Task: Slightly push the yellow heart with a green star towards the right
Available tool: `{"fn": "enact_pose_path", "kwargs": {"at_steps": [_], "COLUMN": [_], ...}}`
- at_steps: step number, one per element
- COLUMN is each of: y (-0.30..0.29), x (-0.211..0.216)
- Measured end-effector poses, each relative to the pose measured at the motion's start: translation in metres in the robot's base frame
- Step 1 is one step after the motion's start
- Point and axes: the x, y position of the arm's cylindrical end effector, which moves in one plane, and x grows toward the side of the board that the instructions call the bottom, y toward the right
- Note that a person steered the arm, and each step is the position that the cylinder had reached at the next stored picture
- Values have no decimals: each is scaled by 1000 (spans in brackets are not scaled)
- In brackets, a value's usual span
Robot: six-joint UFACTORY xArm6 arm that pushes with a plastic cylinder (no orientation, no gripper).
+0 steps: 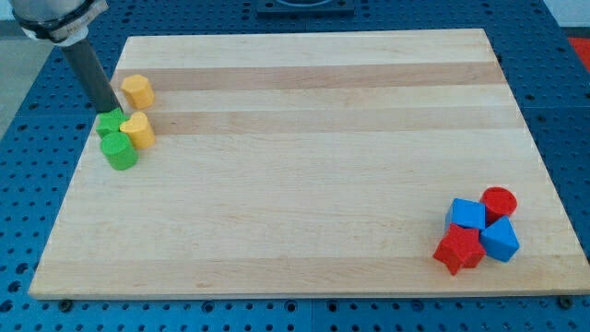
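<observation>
Standing near the table's [304, 65] upper-left corner, my rod comes down from the view's top and its lower end, my tip [108, 112], sits right at the upper-left edge of a green block [112, 125], which I take to be the green star, though its points are too small to make out with certainty. I carry no gripper, so there is nothing to call wide, narrow or holding; the rod alone does the work. The tip appears to be touching or just beside that green block, and I judge it is placed on that side so that a push toward the view's right would drive the green block into the yellow heart [138, 131], which lies touching it on the right. A green cylinder [120, 152] rests just below this pair, touching or very nearly touching both; I expect it could be dragged along if I push at a slant. A second yellow block [138, 89], a hexagon, sits apart just above the heart. Far off by the table's lower-right corner a cluster lies well clear: a red cylinder [500, 200], a blue block [466, 214], another blue block [501, 240] and a red star [459, 249], packed together. The green block hides the rod's lower tip, so whether contact is made I cannot tell.
</observation>
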Motion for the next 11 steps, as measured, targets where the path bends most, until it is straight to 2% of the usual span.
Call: {"fn": "enact_pose_path", "kwargs": {"at_steps": [1, 3, 5, 6, 8, 9, 10, 11], "y": [16, -34, -34, -14, 96, 37, 6, 47], "x": [10, 1, 38, 39, 8, 19, 29, 30]}}
